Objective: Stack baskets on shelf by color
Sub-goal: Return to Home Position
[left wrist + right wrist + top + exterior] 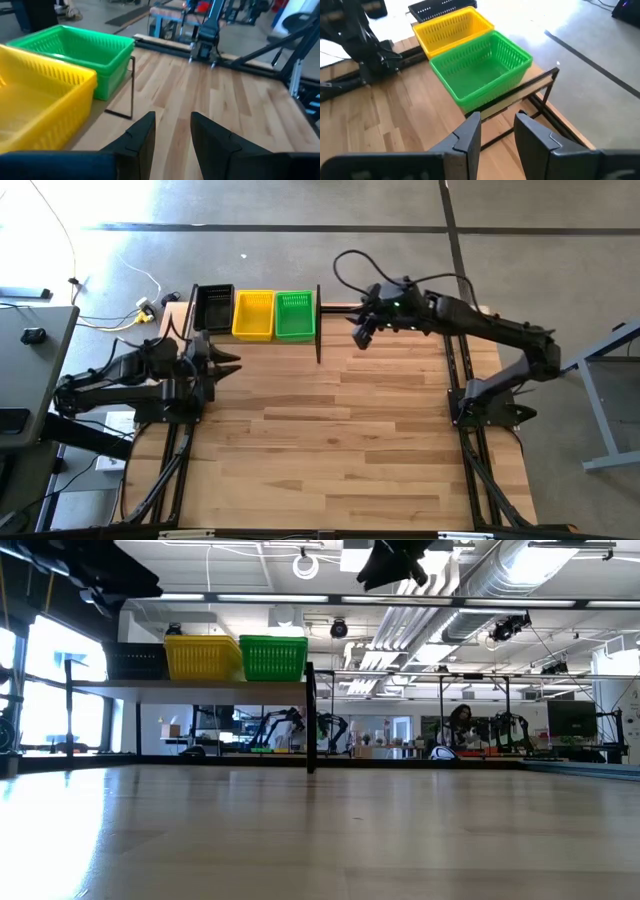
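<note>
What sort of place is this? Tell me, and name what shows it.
Probably a robotics lab in an industrial hall: exposed silver ceiling ducts, more robot arms on benches behind the slatted wooden table, and a bare grey concrete floor.

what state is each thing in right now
black basket: upright, empty, at one end of the shelf
yellow baskets: nested, upright, mid shelf, top one empty
green baskets: nested, upright, at the other end, top one empty
shelf: standing, filled across
left pincer: open, empty, near the black end
right pincer: open, empty, raised by the green end
</note>
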Motion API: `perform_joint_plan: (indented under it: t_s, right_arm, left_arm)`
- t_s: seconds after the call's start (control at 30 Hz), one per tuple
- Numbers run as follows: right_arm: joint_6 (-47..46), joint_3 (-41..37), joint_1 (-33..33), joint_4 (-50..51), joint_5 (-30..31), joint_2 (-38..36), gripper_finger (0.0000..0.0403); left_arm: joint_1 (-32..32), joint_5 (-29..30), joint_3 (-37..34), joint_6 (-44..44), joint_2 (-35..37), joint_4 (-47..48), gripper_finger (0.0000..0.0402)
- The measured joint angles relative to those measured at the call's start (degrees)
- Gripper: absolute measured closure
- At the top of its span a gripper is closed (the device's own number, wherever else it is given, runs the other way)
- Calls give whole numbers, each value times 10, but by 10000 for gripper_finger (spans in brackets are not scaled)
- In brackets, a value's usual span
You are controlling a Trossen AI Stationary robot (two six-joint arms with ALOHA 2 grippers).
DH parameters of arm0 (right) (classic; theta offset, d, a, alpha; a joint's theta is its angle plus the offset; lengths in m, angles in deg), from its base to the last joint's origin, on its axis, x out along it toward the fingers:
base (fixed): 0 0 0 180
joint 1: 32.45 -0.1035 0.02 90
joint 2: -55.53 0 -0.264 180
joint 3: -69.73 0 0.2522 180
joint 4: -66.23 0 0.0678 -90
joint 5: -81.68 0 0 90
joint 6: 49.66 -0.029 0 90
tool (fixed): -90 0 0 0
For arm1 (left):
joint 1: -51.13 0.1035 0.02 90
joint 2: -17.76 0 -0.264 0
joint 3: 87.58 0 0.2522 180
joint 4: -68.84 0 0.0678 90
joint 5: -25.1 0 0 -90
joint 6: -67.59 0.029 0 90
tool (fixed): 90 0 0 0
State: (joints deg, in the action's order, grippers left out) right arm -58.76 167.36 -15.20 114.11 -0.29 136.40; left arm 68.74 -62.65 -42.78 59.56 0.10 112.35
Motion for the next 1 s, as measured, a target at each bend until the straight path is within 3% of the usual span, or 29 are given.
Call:
perform_joint_plan:
  t_s: [0.47,0.77,1.0]
  right_arm:
    - [-22,-100,0,-21,11,-157,300]
    - [-76,-268,0,-76,31,-320,300]
    - [-124,-399,0,-97,32,-458,300]
  left_arm:
    - [-32,-1,-170,-35,125,-156,289]
    - [-32,-1,-260,-65,135,-291,289]
    - [-32,-1,-294,-79,135,-333,289]
